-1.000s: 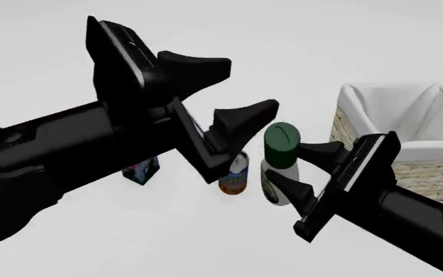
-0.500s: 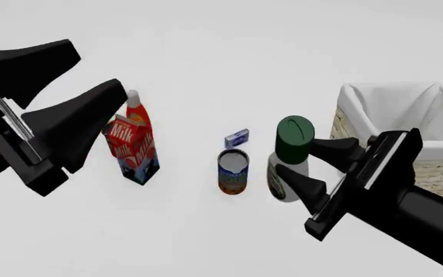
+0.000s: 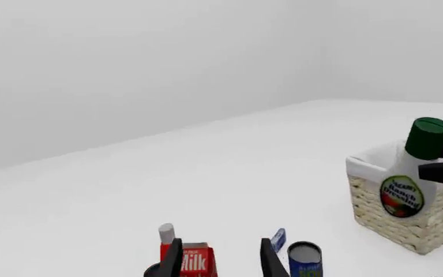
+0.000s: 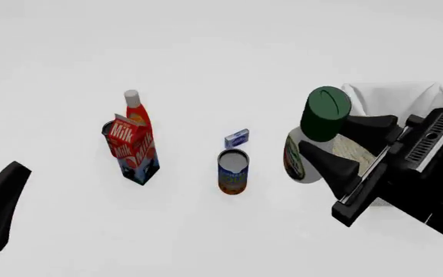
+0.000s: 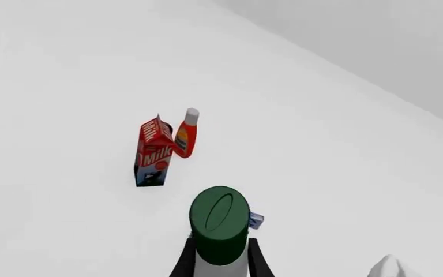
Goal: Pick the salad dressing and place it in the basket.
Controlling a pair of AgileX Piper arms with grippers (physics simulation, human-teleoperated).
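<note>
The salad dressing, a white bottle with a dark green cap, hangs tilted above the table in my right gripper, which is shut on its neck. It is close to the near-left side of the basket. In the left wrist view the bottle shows in front of the wicker basket, with the right gripper at its neck. The right wrist view shows the bottle's cap between the fingers. My left gripper is open and empty, far off at the front left; one of its fingers shows in the front view.
A red milk carton stands at the left with a red bottle with a white cap behind it. A can stands mid-table with a small blue box behind it.
My right gripper has lifted the salad dressing off the table and carried it right, towards the basket. My left arm has drawn back to the front-left corner.
</note>
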